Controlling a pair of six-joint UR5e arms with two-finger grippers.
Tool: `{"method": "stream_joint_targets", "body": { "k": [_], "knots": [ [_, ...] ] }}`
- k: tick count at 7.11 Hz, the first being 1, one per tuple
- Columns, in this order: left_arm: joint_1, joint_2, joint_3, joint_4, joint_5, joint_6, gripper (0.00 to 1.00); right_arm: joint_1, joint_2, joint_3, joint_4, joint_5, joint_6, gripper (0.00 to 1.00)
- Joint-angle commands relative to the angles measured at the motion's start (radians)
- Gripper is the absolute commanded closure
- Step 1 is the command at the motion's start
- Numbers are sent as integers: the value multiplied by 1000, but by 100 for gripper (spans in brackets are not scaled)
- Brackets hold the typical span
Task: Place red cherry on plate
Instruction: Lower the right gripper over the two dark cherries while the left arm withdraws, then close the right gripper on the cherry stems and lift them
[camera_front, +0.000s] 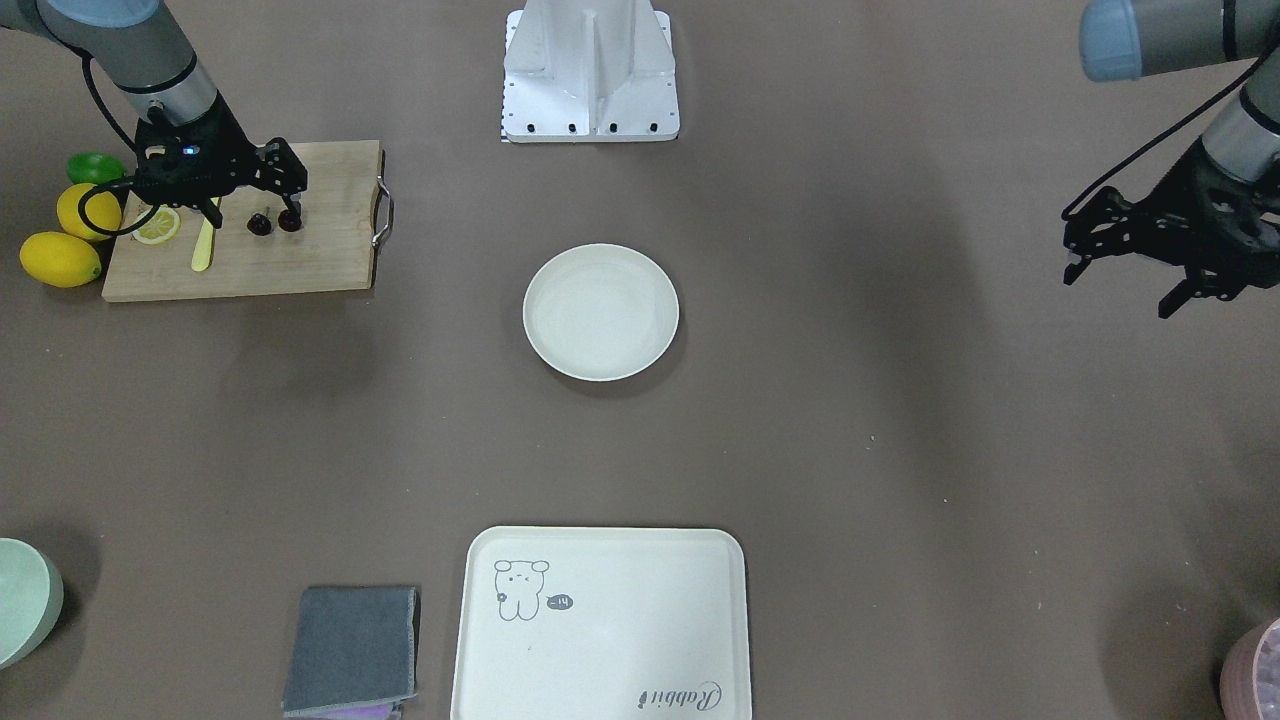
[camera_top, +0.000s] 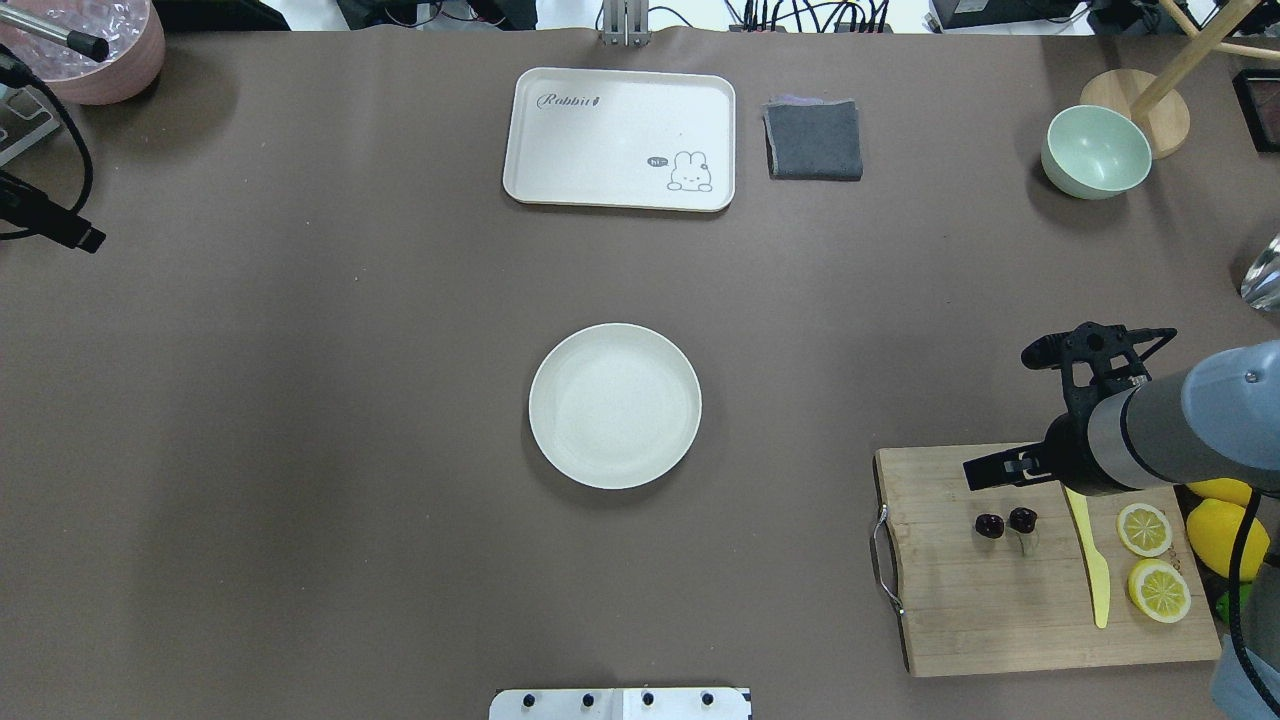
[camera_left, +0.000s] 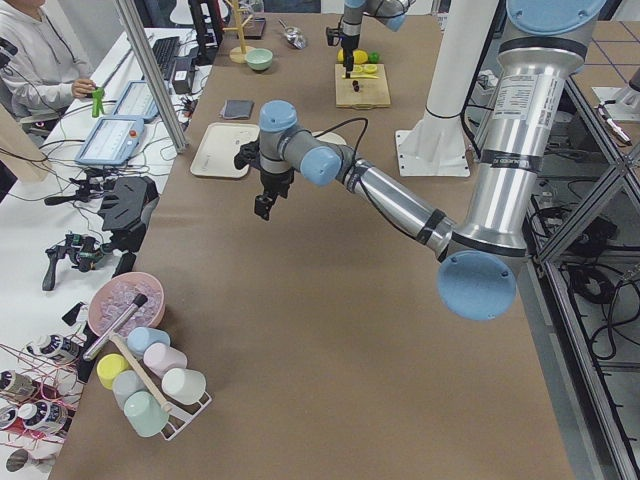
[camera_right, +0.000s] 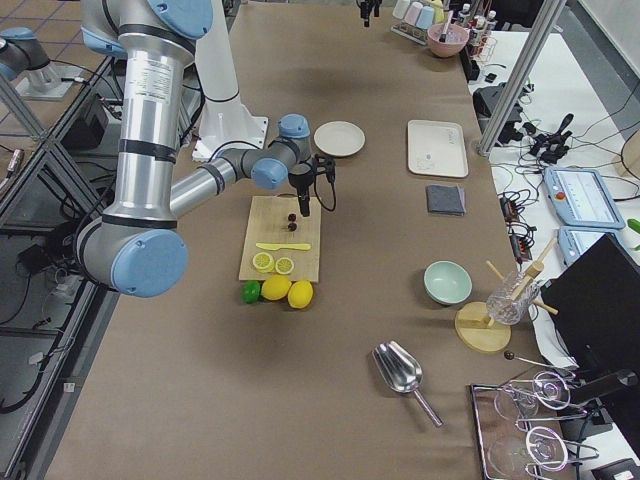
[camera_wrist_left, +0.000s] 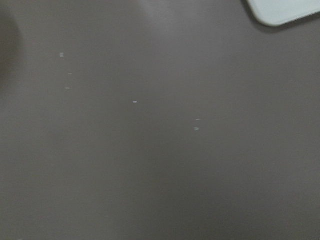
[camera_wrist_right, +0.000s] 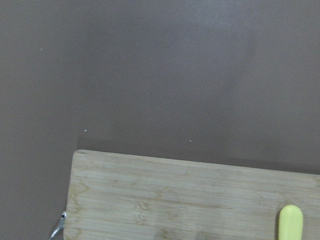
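At right over the board (camera_top: 1000, 600), your right hand (camera_top: 1008, 412) hangs spread wide near the cherry (camera_top: 990, 525); pinch just the thin stem and it may slip before the plate (camera_top: 615, 405).

pale rectangular wooden board (camera_top: 960, 600): matt, grained
round cream-white plate (camera_top: 615, 405): smooth, satiny
dark red cherry pair (camera_top: 990, 525): glossy
brown table cover (camera_top: 300, 400): matt

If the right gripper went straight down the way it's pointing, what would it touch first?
The right gripper likely meets the red cherry on the cutting board, or the wood beside it; depth unclear.
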Motion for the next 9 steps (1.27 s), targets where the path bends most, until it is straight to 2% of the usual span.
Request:
{"method": "stream_joint_targets", "body": {
  "k": [1, 2, 3, 6, 9],
  "knots": [
    [-22, 26, 4, -6, -4, 38, 2, -26, 8, -58, 16, -24, -44, 6],
    [-22, 28, 4, -6, -4, 37, 2, -41, -2, -104, 106, -39, -44, 6],
    [-22, 28, 5, -6, -4, 37, 2, -62, -18, -117, 140, -39, -27, 6],
    [-22, 25, 5, -6, -2, 27, 2, -105, -39, -105, 142, -38, 59, 4],
    [-22, 25, 2, -6, -4, 26, 2, -122, -55, -101, 142, -50, 70, 12]
  ]
}}
